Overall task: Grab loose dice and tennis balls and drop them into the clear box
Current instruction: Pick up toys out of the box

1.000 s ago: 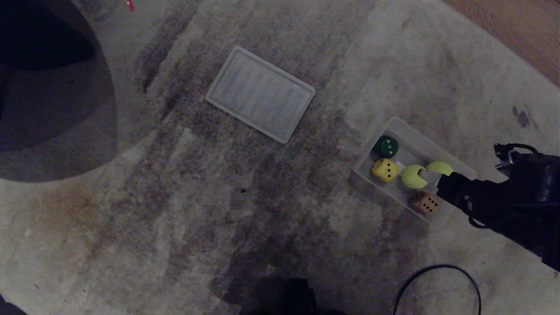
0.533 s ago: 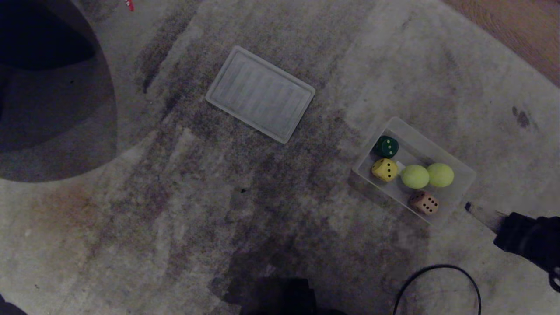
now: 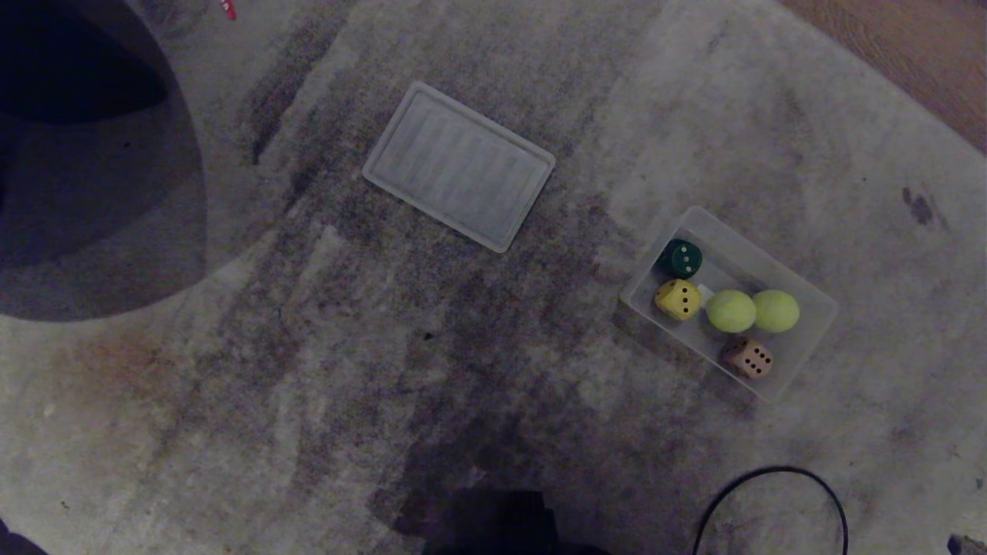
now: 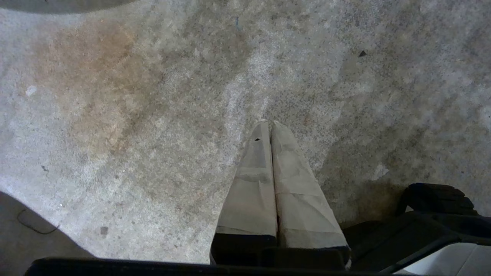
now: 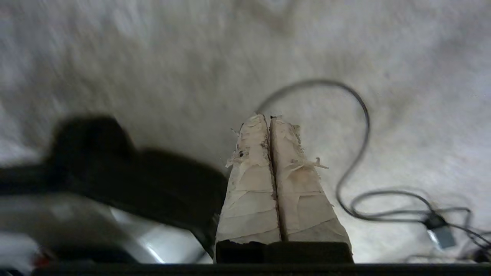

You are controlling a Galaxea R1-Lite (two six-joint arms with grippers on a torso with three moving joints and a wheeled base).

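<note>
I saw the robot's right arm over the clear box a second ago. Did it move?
Yes. It pulled back from the clear box toward the head view's lower right corner, leaving that view. The right gripper is empty, fingers shut.

clear box (image 3: 816,333): on carpet | holds three dice (image 3: 678,299); two tennis balls (image 3: 731,311)

The room is dim and the head view is grainy. A big dark round object covers the rug (image 3: 308,385) at the far left. The right wrist view is blurred; the left one is sharp.
</note>
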